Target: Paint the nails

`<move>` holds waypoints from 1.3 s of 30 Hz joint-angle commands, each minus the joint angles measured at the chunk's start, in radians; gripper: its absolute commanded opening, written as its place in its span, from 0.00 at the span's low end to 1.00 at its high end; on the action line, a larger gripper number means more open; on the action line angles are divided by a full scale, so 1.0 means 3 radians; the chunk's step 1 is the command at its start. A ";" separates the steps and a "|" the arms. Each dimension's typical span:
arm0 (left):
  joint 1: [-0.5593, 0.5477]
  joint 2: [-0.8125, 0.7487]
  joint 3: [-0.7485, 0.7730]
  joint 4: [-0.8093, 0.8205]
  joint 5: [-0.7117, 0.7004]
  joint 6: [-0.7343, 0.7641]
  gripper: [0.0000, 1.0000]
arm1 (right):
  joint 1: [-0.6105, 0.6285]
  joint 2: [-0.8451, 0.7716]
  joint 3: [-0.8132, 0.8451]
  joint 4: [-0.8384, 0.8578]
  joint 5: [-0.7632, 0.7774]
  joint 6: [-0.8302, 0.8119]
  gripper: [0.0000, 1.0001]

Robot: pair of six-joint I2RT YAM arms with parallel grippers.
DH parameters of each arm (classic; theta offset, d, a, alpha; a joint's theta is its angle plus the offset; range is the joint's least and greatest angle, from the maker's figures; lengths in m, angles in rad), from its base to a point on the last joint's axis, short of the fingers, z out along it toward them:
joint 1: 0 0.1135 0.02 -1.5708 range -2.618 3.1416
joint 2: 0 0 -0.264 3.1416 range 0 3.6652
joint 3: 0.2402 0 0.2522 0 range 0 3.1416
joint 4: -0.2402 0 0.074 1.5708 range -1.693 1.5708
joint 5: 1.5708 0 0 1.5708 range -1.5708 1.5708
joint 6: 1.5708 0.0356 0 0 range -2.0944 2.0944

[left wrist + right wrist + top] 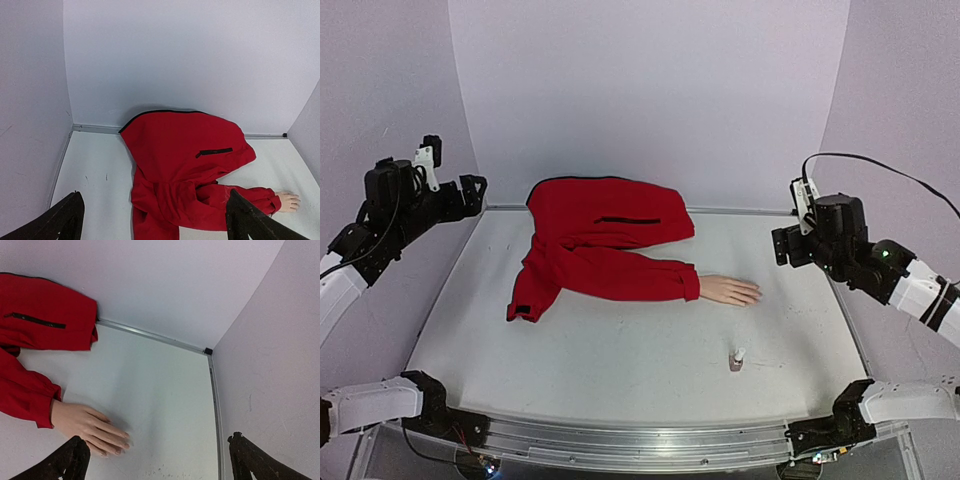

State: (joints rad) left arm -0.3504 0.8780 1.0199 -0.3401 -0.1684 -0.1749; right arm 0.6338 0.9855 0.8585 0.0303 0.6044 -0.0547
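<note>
Okay, both arms are raised at the table's sides with elbows bent, touching nothing. The left gripper (472, 190) hangs above the left far edge of the table (620, 370) and aims inward at the red jacket (605, 220). Its fingers (62, 220) are spread wide with nothing between them. The right gripper (783, 245) hangs above the right edge and points left, jaws just as wide and empty. The mannequin hand (728, 290) lies flat, palm down, right of centre, sticking out of the red sleeve (630, 275) with its fingertips pointing right. The nails (128, 445) are tiny, at those tips, and well apart from both grippers. A small white-capped bottle (737, 358) stands upright nearer the bases — near the hand, not touching it.
</note>
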 commanded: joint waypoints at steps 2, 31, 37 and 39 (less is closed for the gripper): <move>0.0250 0.0024 0.0019 -0.0022 0.0194 -0.0278 0.99 | -0.0462 0.0104 0.0267 -0.0633 -0.0495 0.0418 0.98; -0.0269 0.0861 -0.0089 0.0106 0.1066 -0.1081 0.99 | 0.0818 0.1011 0.0279 -0.2153 -0.1854 0.2693 0.96; -0.0317 0.0887 -0.0072 0.0131 0.1093 -0.1077 0.99 | 0.0925 0.1179 0.0147 -0.2152 -0.1544 0.3044 0.85; -0.0319 0.0899 -0.0067 0.0138 0.1091 -0.1066 0.99 | 0.0922 0.1186 0.0096 -0.2086 -0.1486 0.3089 0.82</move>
State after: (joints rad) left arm -0.4408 1.1465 0.9916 -0.3546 0.1448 -0.4904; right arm 0.9054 1.3495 0.9096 -0.5526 0.0624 0.7830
